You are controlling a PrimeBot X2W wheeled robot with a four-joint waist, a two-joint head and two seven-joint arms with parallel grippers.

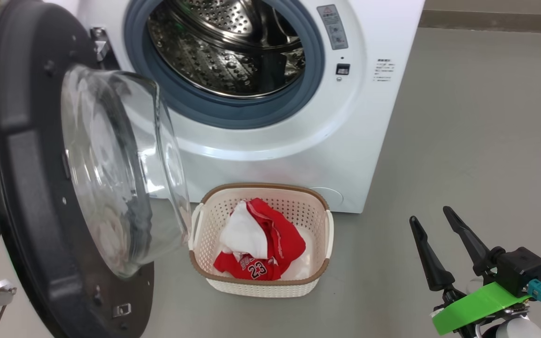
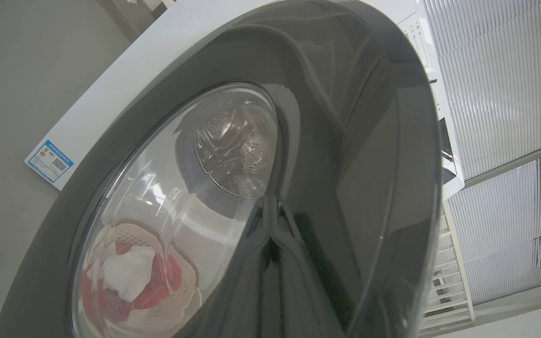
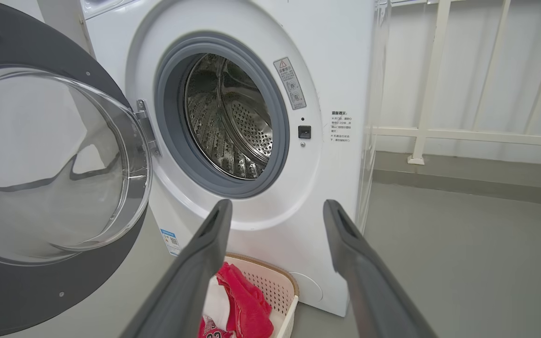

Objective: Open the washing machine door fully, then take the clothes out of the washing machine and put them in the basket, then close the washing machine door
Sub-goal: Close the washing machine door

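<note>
The washing machine door (image 1: 21, 188) is standing open, the clothes (image 1: 280, 244) lying in the basket (image 1: 261, 186). The door looks stiff, weighty and glossy, so pushing on its free edge is probably wisest. The right fingers (image 1: 428, 256) are gaping, holding nothing. The left fingers (image 2: 275, 263) are closed.

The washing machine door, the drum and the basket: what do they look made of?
The washing machine door has a glossy black rim, probably plastic, round a clear bulging window, glass by its reflections, though clear plastic is possible. The drum looks like polished steel: mirror-bright, punched with holes. The basket looks like matte cream moulded plastic, perforated, its brown rim patterned like weave.
</note>
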